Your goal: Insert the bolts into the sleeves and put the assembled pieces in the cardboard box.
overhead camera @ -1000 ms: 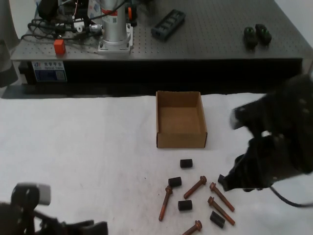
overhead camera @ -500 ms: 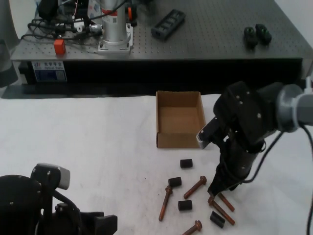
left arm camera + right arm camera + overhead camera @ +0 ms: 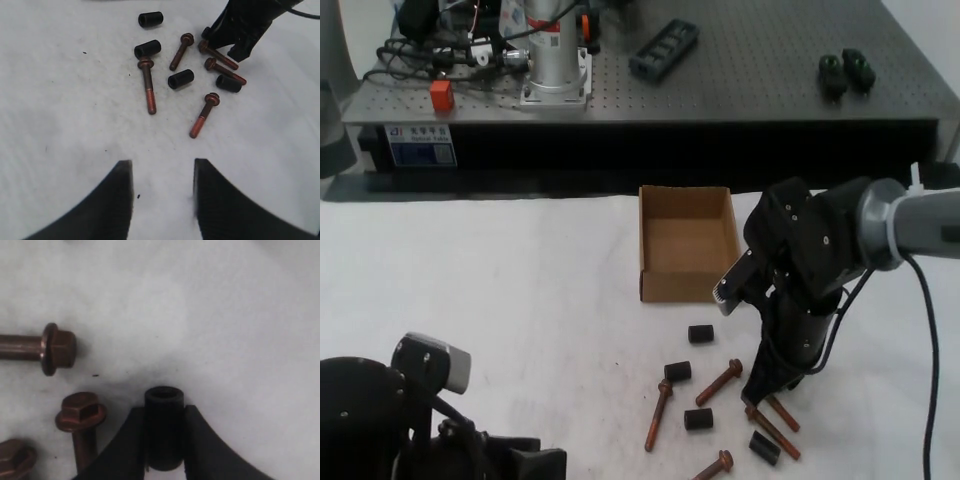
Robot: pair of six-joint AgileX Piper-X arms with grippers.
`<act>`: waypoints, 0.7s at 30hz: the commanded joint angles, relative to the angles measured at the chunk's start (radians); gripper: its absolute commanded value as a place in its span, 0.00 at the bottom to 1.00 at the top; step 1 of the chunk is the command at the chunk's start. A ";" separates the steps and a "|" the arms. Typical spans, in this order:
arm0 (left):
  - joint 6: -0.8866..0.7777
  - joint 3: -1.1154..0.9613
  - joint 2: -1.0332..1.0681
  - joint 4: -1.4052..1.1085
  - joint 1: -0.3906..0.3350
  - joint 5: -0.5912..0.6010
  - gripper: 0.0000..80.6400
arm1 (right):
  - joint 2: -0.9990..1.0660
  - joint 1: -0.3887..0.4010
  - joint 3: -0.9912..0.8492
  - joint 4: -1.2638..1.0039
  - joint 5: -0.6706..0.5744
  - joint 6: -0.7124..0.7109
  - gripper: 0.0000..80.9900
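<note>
Right wrist view: right gripper [image 3: 164, 414] is clenched on a black sleeve [image 3: 164, 432], pinched between both fingers, just beside a copper bolt [image 3: 80, 412] on the white cloth [image 3: 225, 315]. Left gripper [image 3: 162, 165] is spread apart.

Five copper bolts [image 3: 146, 85] are lying about. Four black sleeves [image 3: 180, 78] are lying loose among them, and a fifth sleeve [image 3: 164, 432] is being held. One cardboard box [image 3: 690, 287] is standing open.

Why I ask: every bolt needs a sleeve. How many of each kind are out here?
Bolts: 5
Sleeves: 5 (one in the right gripper)
Box: 1
Total: 11
</note>
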 commanded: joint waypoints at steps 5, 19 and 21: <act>0.078 -0.091 0.094 0.004 0.003 -0.015 0.36 | 0.006 -0.011 -0.003 -0.032 -0.002 0.035 0.04; 0.266 -0.581 0.682 0.300 -0.005 -0.036 0.37 | -0.579 -0.111 0.210 -0.006 -0.394 0.307 0.04; 0.266 -0.619 0.733 0.319 -0.015 -0.072 0.40 | -0.677 -0.111 0.269 -0.004 -0.408 0.338 0.04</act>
